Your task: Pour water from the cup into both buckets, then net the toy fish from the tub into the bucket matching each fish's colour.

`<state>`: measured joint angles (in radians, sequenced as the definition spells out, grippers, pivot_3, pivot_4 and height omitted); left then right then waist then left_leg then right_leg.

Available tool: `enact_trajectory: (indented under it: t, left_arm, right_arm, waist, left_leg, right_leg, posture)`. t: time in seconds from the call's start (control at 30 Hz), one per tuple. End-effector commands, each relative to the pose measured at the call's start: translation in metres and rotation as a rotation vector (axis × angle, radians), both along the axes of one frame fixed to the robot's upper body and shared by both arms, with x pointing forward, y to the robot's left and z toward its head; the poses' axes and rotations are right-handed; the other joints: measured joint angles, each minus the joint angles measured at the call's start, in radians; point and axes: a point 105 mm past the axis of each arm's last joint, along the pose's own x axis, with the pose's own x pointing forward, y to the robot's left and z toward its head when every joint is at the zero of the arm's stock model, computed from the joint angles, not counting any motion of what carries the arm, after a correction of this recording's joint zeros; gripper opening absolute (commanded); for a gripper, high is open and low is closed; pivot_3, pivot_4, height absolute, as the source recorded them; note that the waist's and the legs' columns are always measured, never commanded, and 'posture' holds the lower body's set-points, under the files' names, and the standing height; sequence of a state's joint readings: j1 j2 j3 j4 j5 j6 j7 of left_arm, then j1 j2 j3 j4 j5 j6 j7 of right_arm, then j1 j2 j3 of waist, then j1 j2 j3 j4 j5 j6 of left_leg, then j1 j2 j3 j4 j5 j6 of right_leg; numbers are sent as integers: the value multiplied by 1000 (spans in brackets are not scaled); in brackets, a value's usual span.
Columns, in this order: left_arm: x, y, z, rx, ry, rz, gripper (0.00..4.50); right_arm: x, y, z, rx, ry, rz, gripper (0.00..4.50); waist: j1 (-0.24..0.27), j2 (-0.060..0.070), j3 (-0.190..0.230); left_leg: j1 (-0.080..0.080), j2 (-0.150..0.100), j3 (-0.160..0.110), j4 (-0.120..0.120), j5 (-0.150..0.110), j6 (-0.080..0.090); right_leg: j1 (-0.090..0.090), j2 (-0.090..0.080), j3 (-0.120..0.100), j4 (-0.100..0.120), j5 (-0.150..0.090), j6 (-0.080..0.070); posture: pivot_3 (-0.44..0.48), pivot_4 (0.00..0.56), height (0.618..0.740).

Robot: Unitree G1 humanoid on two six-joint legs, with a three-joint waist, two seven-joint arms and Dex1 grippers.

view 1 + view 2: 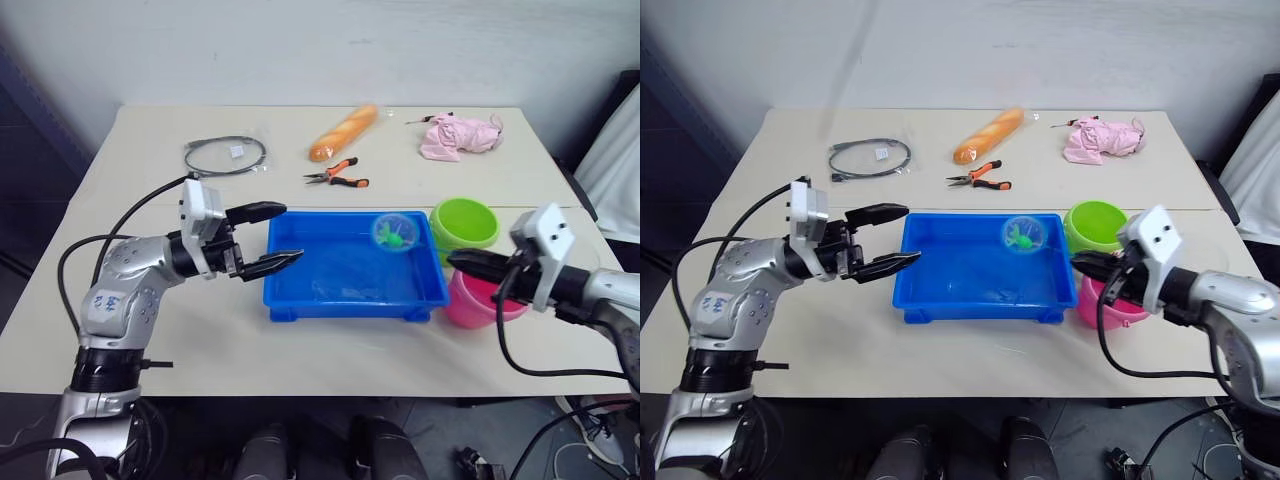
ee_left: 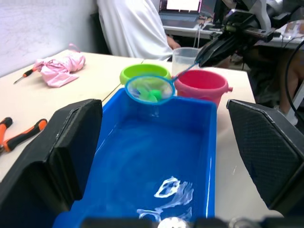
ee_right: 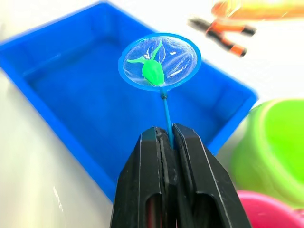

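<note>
The blue tub [image 1: 355, 290] lies flat on the table [image 1: 200, 330], holding shallow water. Over its far right corner hangs a small round net [image 3: 159, 60] with a blue rim, one green fish [image 3: 152, 71] inside. Just right of the tub stand the green bucket [image 1: 465, 224] and, nearer, the pink bucket [image 2: 202, 83] (touching or nearly so). The clear cup [image 2: 185, 58] stands upright to the right of them.
</note>
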<state>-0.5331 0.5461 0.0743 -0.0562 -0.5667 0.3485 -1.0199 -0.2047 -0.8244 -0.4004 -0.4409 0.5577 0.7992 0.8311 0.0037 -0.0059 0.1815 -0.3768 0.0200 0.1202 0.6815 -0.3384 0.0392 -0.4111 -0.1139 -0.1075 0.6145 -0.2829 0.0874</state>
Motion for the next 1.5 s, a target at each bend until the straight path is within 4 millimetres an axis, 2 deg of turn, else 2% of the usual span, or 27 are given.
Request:
enact_trajectory:
  t: [0.03,0.17,0.27,0.43,0.5,0.6,0.67,0.93,1.1,1.23,1.4,1.5]
  left_arm:
    - [1,-2,11,-23,-27,-19,4485]
    - [3,-4,12,-32,-28,-26,4485]
    - [3,-7,11,-35,-28,-30,4485]
    - [3,-9,10,-41,-29,-30,4485]
    - [3,-9,9,-44,-29,-27,4485]
    - [1,-10,8,-47,-29,-25,4485]
    - [-1,-12,8,-62,-32,-26,4485]
    - [-4,-10,2,-65,-23,-16,4485]
    - [-4,-12,0,-69,-15,-25,4485]
    - [-3,-14,-3,-73,-9,-34,4485]
    - [-1,-16,-4,-77,-9,-41,4485]
    - [0,-16,-5,-75,-10,-46,4485]
  right_arm:
    - [-10,-22,24,-7,-73,-83,0]
    - [-8,-54,30,-52,-107,-228,0]
    - [0,-73,30,-104,-158,-342,0]
    - [14,-94,14,-391,-256,-429,0]
    - [19,-94,5,-552,-309,-400,0]
    - [28,-94,-4,-645,-371,-398,0]
    - [32,-97,-7,-795,-432,-410,0]
    - [30,-88,-10,-1164,-679,-299,0]
    - [23,-79,-16,-1268,-818,-247,0]
    - [19,-85,-21,-1330,-852,-249,0]
    - [19,-85,-20,-1323,-871,-251,0]
    - [19,-91,-8,-1263,-887,-331,0]
  waist:
    - [5,0,0]
    - [12,0,0]
    - [11,0,0]
    - [11,0,0]
    - [10,0,0]
    - [8,0,0]
    - [8,0,0]
    - [8,0,0]
    - [5,0,0]
    - [2,0,0]
    - [-5,0,0]
    - [-5,0,0]
  left_leg:
    - [0,0,0,0,0,0]
    - [0,0,0,0,0,0]
    - [0,0,0,0,0,0]
    - [0,-1,1,0,1,0]
    - [1,-1,2,0,1,0]
    - [1,-1,2,0,2,-1]
    - [1,-1,2,0,2,-1]
    - [2,0,2,0,3,-3]
    - [2,0,2,0,4,-4]
    - [2,0,1,0,4,-4]
    - [2,0,2,0,5,-4]
    - [2,1,1,0,5,-5]
  right_leg:
    - [0,0,0,0,0,0]
    - [0,0,0,-1,0,0]
    - [1,0,0,-1,0,0]
    - [0,1,1,0,0,0]
    - [0,1,1,0,0,1]
    - [0,2,1,0,0,1]
    - [0,2,1,1,0,1]
    - [0,1,2,1,0,1]
    - [0,2,3,-2,0,1]
    - [0,2,3,-2,0,1]
    - [0,2,3,-2,0,1]
    - [1,2,3,-1,0,1]
  posture:
    - [0,150,740]
    - [0,150,740]
    - [0,150,740]
    - [0,150,740]
    - [0,150,740]
    - [0,150,740]
    - [0,150,740]
    - [0,150,740]
    - [0,150,740]
    - [0,150,740]
    - [0,150,740]
    - [0,150,740]
